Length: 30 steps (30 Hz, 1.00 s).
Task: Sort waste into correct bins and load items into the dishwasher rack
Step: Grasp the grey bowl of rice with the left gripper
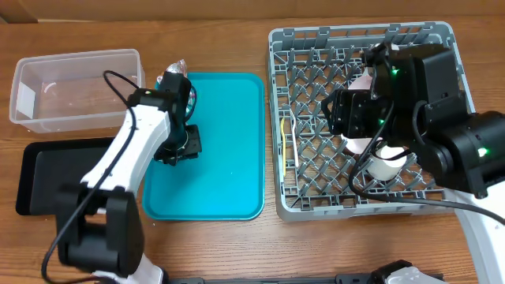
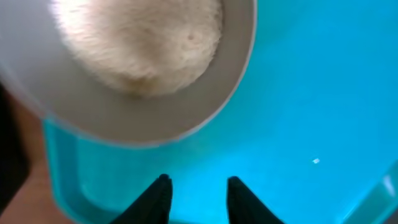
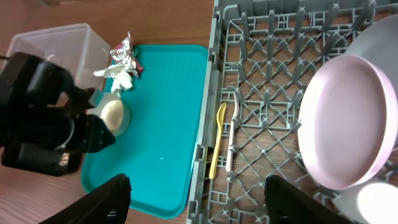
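Note:
The small grey bowl (image 2: 217, 106) holds the heap of rice (image 2: 137, 43) and sits on the teal tray's left side; it also shows in the right wrist view (image 3: 114, 114). My left gripper (image 2: 198, 186) is mostly closed and empty just short of the bowl, above the tray. The foil wrapper (image 3: 124, 59) with tissue lies at the tray's far left corner (image 1: 177, 79). My right gripper (image 3: 199, 193) is wide open and empty above the rack (image 1: 316, 189). The pink plate (image 3: 348, 121), grey plate (image 3: 385, 37), cup (image 1: 387, 162), spoon (image 3: 217, 140) and fork (image 3: 231, 137) are in the rack. The brown scrap is out of view.
The clear tub (image 1: 75, 87) stands at the far left, with the black tray (image 1: 47, 177) in front of it. The teal tray (image 1: 229, 158) lies between them and the rack. A tiny white crumb (image 2: 316, 161) lies on the tray.

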### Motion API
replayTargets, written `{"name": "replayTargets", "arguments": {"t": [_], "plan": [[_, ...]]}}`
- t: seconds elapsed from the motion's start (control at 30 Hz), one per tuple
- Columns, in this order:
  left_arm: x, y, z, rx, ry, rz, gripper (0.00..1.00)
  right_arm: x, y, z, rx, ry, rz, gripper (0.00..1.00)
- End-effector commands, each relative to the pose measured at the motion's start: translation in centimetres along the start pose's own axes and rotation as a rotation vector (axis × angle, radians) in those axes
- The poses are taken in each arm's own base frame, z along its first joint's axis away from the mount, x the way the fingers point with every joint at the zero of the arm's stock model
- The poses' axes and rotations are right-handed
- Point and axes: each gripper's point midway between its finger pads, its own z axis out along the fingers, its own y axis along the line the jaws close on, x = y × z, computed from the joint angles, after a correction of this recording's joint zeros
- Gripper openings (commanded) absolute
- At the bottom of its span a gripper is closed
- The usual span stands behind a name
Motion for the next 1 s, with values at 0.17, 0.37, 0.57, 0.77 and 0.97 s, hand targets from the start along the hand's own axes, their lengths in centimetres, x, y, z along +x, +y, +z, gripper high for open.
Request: {"name": "replayTargets", "arguments": {"t": [0.17, 0.37, 0.57, 0.77, 0.97], "plan": [[-1.0, 0.7, 3.4, -0.085, 0.016, 0.039, 0.37, -0.3, 1.0, -8.1, -0.02, -0.249, -0.088, 0.95], [0.1, -1.3, 3.7, 0.029, 0.087, 0.035, 0.29, 1.5, 0.5, -10.6, -0.027, -0.268, -0.09, 1.0], [2.5, -1.0, 2.0, 0.014, 0.185, 0.024, 0.19, 1.8, 0.3, -10.6, -0.017, -0.257, -0.107, 1.0], [1.4, 0.4, -3.1, -0.055, 0.012, 0.038, 0.44, 1.5, -1.6, -13.8, 0.059, -0.391, -0.06, 1.0], [-2.3, 1.3, -6.4, -0.093, -0.24, 0.023, 0.75, 2.1, -1.8, -14.8, 0.058, -0.406, -0.063, 1.0]]}}
